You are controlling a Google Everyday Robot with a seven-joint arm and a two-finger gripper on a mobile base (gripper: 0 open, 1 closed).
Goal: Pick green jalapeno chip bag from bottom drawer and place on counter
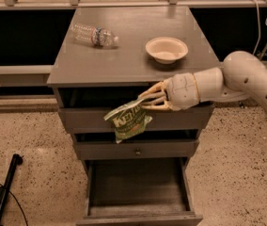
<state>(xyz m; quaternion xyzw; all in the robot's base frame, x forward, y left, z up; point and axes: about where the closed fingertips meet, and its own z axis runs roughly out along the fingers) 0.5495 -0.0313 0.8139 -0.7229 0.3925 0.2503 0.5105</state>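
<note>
My gripper (145,101) is shut on the top edge of the green jalapeno chip bag (128,120), which hangs in the air in front of the upper drawer front, just below the counter edge. The bag shows white "Kettle" lettering. The bottom drawer (138,191) is pulled out below, its floor bare. The counter (129,51) is the grey slab on top of the cabinet, above and behind the bag. My arm comes in from the right.
A clear plastic water bottle (94,35) lies on the counter at the back left. A cream bowl (166,49) stands on the counter at the right. Two closed drawer fronts (136,149) sit above the open drawer. A black pole (5,192) leans at the lower left.
</note>
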